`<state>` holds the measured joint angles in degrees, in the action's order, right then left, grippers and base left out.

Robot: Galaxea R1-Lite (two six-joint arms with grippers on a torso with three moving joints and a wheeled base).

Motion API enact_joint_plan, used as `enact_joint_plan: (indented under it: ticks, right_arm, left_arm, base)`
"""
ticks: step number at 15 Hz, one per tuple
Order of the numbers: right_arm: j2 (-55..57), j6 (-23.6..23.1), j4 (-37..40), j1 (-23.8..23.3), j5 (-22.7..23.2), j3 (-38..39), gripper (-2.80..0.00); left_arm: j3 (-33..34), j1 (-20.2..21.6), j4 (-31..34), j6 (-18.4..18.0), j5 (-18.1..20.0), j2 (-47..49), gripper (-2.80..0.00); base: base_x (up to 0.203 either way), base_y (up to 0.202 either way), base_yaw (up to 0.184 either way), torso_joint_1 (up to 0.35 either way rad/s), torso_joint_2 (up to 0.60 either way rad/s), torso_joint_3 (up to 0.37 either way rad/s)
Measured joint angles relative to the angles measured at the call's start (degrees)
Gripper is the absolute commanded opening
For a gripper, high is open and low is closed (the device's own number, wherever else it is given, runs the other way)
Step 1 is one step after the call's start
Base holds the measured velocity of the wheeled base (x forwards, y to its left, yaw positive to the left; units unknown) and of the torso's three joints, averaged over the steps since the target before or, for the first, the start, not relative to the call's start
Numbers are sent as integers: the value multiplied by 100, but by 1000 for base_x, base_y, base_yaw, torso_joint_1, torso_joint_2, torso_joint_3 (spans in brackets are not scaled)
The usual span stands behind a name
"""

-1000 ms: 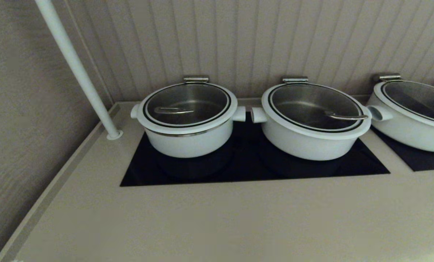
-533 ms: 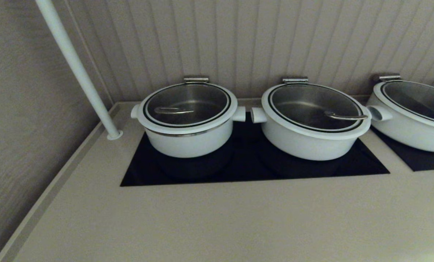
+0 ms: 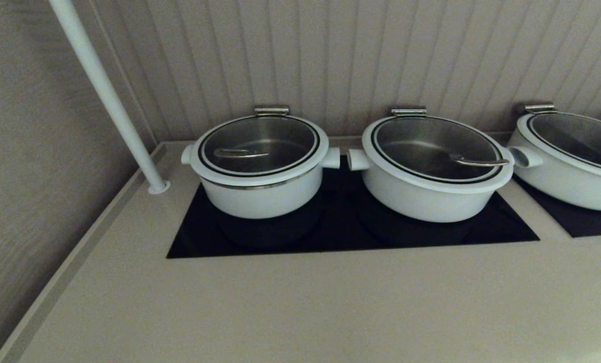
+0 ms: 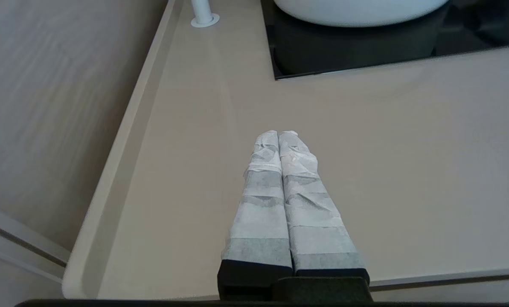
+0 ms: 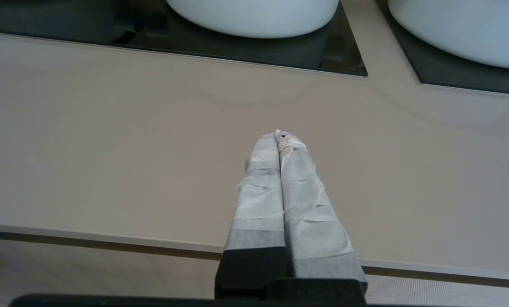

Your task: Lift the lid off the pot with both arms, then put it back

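Both sets of taped fingers are pressed together on nothing: the left fingers (image 4: 278, 135) hang over the near left part of the tabletop (image 4: 408, 162), the right fingers (image 5: 278, 136) over its near edge further right, and neither arm shows in the head view. Over the last second nothing on the tabletop has shifted and the lid sits just as it did, so the lift is judged not yet begun; both arms have the whole reach ahead of them. Beyond the left fingertips lies bare tabletop, then the black cooktop panel (image 3: 340, 237), and on it the pot (image 3: 260, 194), the steep-sided one, well ahead of those fingers. The lid (image 3: 259, 146) rests closed on it, its wire handle (image 3: 240, 153) lying flat. Past the right fingertips stand two wider flaring pots (image 3: 431, 194), each lidded. Count: three pots, three lids, two black panels, one white pole (image 3: 106, 96) at the far left, beside the wall
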<state>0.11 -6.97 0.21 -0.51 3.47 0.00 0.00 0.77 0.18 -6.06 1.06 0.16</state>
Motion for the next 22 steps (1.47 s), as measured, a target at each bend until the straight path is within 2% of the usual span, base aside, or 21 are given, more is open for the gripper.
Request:
enact_joint_plan:
  ticks: [16, 22]
  right_arm:
    - [0, 1, 1, 2, 0, 0, -280]
    - [0, 0, 3, 2, -1, 0, -280]
  left_arm:
    - [0, 0, 0, 206, 6, -5, -280]
    - [0, -2, -17, 525, -25, -5, -280]
  base:
    - [0, 0, 0, 0, 0, 0]
    - [0, 0, 0, 0, 0, 0]
